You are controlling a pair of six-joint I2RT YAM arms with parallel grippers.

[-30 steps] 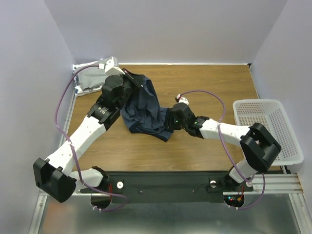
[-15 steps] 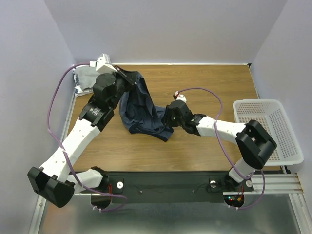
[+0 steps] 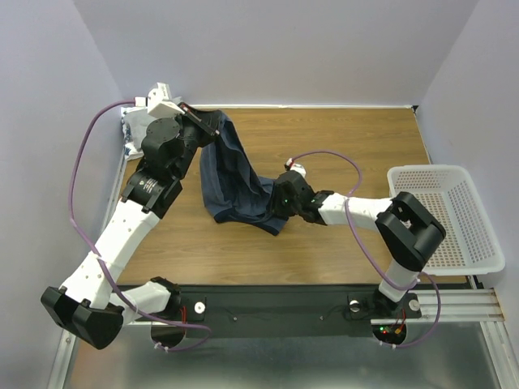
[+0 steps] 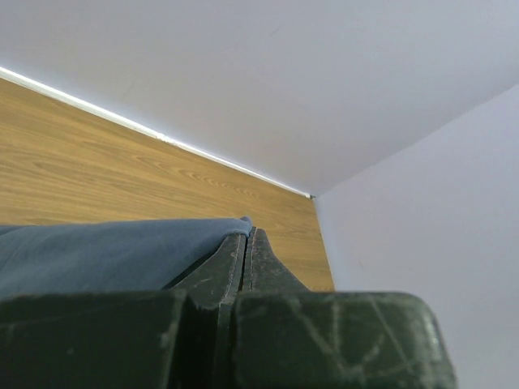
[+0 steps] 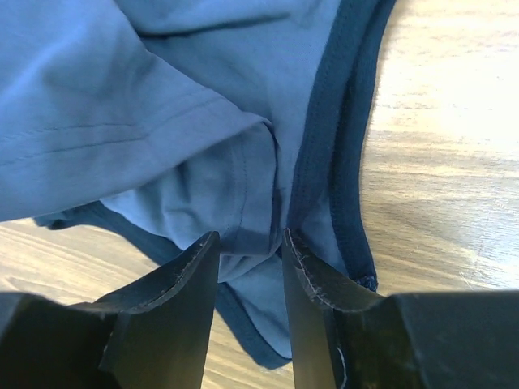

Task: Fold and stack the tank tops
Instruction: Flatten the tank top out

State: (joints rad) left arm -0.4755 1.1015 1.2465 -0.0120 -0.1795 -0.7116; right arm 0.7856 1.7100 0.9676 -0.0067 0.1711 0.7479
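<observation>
The slate-blue tank top [image 3: 235, 174] hangs stretched from the back left down to the table's middle. My left gripper [image 3: 212, 123] is raised near the back wall, shut on the top's upper edge; in the left wrist view the fingertips [image 4: 247, 237] pinch blue cloth [image 4: 97, 251]. My right gripper [image 3: 272, 203] sits low at the garment's lower right end. Its jaws [image 5: 250, 237] stand apart over a fold of the blue cloth [image 5: 162, 97] beside the dark trim [image 5: 324, 121]. A light grey tank top [image 3: 130, 136] lies at the back left corner, mostly hidden behind the left arm.
A white mesh basket [image 3: 478, 243] stands at the right edge of the wooden table [image 3: 349, 146]. Pale walls close in the back and both sides. Purple cables loop from both arms.
My left gripper has moved up and back to the left with the blue top's edge, drawing the cloth out longer. The right gripper has slid slightly left along the garment's lower end.
</observation>
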